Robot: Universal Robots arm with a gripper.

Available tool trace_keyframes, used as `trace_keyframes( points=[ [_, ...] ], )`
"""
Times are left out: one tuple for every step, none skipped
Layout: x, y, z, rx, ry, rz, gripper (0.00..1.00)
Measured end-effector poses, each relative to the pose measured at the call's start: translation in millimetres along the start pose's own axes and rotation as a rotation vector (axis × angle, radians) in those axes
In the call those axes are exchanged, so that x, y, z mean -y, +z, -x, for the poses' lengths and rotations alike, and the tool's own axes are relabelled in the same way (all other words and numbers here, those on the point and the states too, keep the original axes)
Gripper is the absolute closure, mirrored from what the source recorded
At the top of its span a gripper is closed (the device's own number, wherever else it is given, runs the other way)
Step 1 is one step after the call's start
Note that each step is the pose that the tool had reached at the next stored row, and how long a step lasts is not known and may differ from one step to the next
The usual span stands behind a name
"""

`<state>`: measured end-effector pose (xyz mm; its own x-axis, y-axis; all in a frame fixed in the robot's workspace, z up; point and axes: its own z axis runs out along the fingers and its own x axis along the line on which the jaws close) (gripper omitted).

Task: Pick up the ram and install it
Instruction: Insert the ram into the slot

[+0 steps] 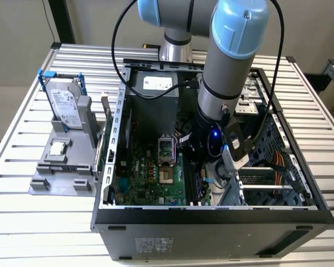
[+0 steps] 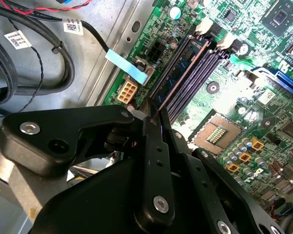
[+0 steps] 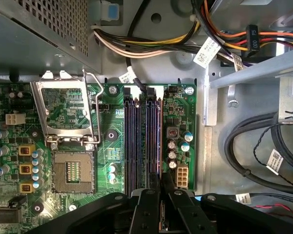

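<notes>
Over memory slots (image 3: 142, 139) of motherboard (image 3: 88, 146), inside open computer case (image 1: 211, 214), gripper (image 2: 154, 117) is lowered. Ram (image 2: 185, 73) is seen edge-on, seated in or just above one slot, its middle pinched between closed fingers (image 2: 156, 146).

Step judged: installation, stick being pressed home. Full seating likely not reached; slot end clips are hard to read.

Next move calls for: straight downward push, stick kept square to slot.

Counted: one ram, four slots, one empty processor socket (image 3: 71, 170), one hard drive (image 1: 67, 108) and one processor chip (image 1: 57, 148) on grey holder outside case.
</notes>
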<state>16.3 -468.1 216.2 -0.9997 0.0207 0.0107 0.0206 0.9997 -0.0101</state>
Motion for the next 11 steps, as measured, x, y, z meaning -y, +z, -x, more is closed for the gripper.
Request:
trace_keyframes(
  points=[
    [0.0, 0.0, 0.0, -0.0001, 0.000, -0.0001, 0.00],
    [0.0, 0.0, 0.0, 0.0000, 0.000, -0.0003, 0.00],
    [0.0, 0.0, 0.0, 0.0000, 0.000, -0.0003, 0.00],
    [0.0, 0.0, 0.0, 0.0000, 0.000, -0.0003, 0.00],
    [0.1, -0.1, 0.0, 0.0000, 0.000, -0.0005, 0.00],
    [0.1, 0.0, 0.0, 0.0000, 0.000, -0.0004, 0.00],
    [0.1, -0.1, 0.0, -0.0001, 0.000, -0.0005, 0.00],
    [0.1, -0.4, 0.0, -0.0001, 0.000, -0.0008, 0.00],
    [0.2, -13.8, -0.2, -0.0017, 0.000, -0.0006, 0.00],
    [0.3, -16.4, -0.2, -0.0022, 0.000, -0.0006, 0.00],
    [0.3, -19.0, -0.2, -0.0026, 0.000, -0.0006, 0.00]
  ],
)
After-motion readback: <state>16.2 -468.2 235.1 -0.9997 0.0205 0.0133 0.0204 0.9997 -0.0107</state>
